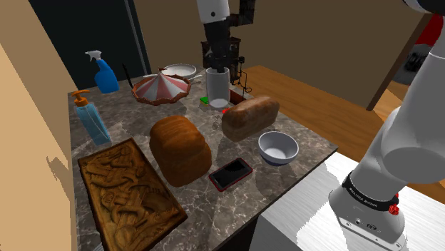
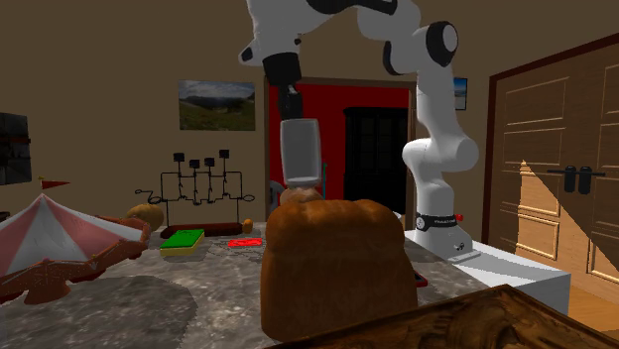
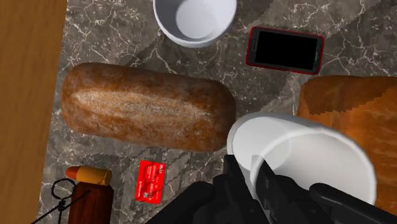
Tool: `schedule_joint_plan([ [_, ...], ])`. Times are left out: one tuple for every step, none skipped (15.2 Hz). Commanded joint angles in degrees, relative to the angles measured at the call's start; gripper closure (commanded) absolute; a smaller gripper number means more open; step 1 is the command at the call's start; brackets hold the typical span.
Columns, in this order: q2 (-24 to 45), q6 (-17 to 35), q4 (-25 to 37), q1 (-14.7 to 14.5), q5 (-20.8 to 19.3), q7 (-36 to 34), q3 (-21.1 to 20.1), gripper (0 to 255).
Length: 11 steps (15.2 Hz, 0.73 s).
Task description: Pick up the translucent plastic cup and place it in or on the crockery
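1. The black hand (image 3: 254, 173) is clenched on the pale, translucent cup (image 3: 312, 159), with the cup's wall pinched between its two fingers (image 3: 236, 170) near the rim.
2. The cup hangs upright directly beneath the hand. In the second exterior view its base is clear of the marbled tabletop (image 3: 108, 38).
3. In the wrist view a long brown loaf (image 3: 143, 114) lies on the tabletop below the hand, just beside the cup.
4. The white bowl (image 3: 194, 19) stands beyond that loaf, on the far side of it from the hand, apart from the cup, and there is nothing inside it.
5. A dark phone with a red edge (image 3: 285, 49) lies flat next to the bowl, also past the long loaf.
6. A taller brown loaf (image 3: 350, 121) shows under and behind the cup, partly covered by it.
7. A small red card (image 3: 151, 181) lies flat on the tabletop close under the hand, on the near side of the long loaf.
8. In the shoulder view a green sponge (image 1: 217, 102) lies at the foot of the cup, below the hand.
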<state>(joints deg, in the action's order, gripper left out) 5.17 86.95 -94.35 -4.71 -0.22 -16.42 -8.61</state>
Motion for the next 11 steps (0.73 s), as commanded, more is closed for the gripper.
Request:
schedule_joint_plan([
  [-5.06,0.92,-5.84,0.43,0.60,0.74,0.24,255],
  [-7.44,1.14,-8.42,0.59,0.87,1.13,0.40,255],
  [-9.80,1.28,-10.90,0.73,1.11,1.52,0.57,255],
  [-12.14,1.33,-13.28,0.85,1.33,1.91,0.77,255],
  [-14.46,1.31,-15.56,0.94,1.53,2.30,0.98,255],
  [-16.76,1.21,-17.75,1.03,1.70,2.69,1.20,255],
  [-19.06,1.03,-19.86,1.10,1.86,3.08,1.43,255],
  [-21.35,0.78,-21.88,1.15,1.98,3.47,1.67,255],
  [-23.63,0.45,-23.83,1.19,2.08,3.85,1.93,255],
  [-25.90,0.05,-25.71,1.23,2.16,4.23,2.19,255],
  [-28.18,-0.42,-27.51,1.26,2.20,4.61,2.46,255],
])
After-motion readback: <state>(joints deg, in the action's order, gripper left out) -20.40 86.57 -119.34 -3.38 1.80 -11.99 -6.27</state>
